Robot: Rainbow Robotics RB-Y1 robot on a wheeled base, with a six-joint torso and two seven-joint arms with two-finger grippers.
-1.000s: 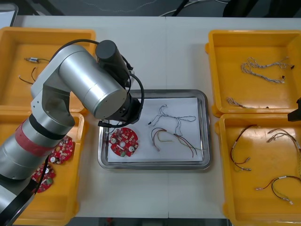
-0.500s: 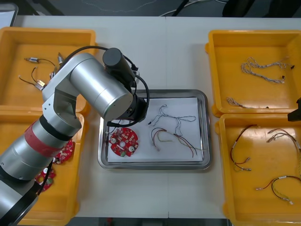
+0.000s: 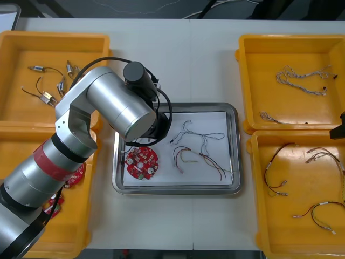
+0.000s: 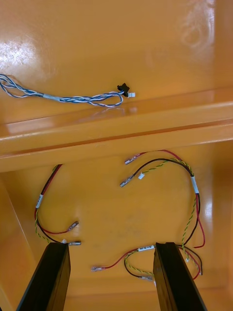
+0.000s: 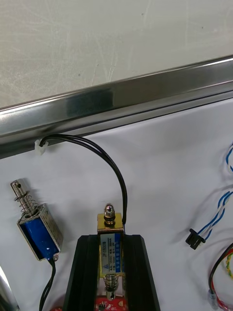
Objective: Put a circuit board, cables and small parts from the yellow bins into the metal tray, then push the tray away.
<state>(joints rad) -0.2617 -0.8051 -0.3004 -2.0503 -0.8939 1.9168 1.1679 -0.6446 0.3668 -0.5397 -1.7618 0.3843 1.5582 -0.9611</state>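
Left jaws grip boxy metal part (image 5: 110, 239).

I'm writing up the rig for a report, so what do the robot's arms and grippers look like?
The left arm is built of fat silver cylinders with black joints, a red band around one link and a black cable looping beside its wrist. The left gripper and right gripper both have straight, flat-sided black jaws.

Left arm (image 3: 116, 108) swings rightward, and its elbow slides off the far-left yellow bin (image 3: 16, 40). More small metal parts (image 3: 46, 97) now lie uncovered there. Left gripper (image 5: 110, 238), clamped on a small metal part (image 5: 108, 221), probably rides farther over the metal tray (image 3: 232, 110).
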